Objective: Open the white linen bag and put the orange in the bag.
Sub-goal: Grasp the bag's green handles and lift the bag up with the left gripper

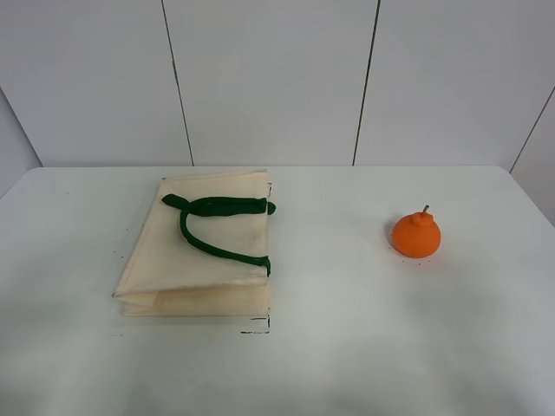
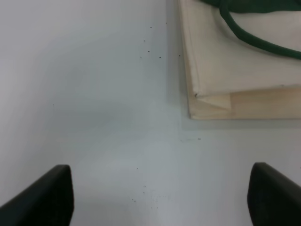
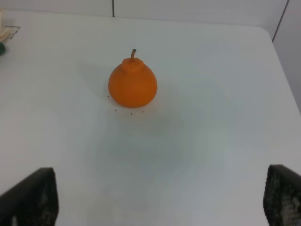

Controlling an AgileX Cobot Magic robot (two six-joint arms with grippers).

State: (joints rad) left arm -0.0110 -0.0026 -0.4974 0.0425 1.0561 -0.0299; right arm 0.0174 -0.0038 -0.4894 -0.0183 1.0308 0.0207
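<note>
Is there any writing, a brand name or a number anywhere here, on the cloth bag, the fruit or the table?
None. The white linen bag, the orange and the table bear no readable text. The small black marks by the bag's corner are lines and dots, not letters.

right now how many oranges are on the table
1. The orange sits on the right side of the table, well apart from the white linen bag on the left. The flat bag's inside is hidden, so another could be there.

left pincer [image 2: 160,200]: jaws spread wide, gripping nothing, tilted downward | right pincer [image 3: 160,200]: jaws spread wide, gripping nothing, tilted downward
</note>
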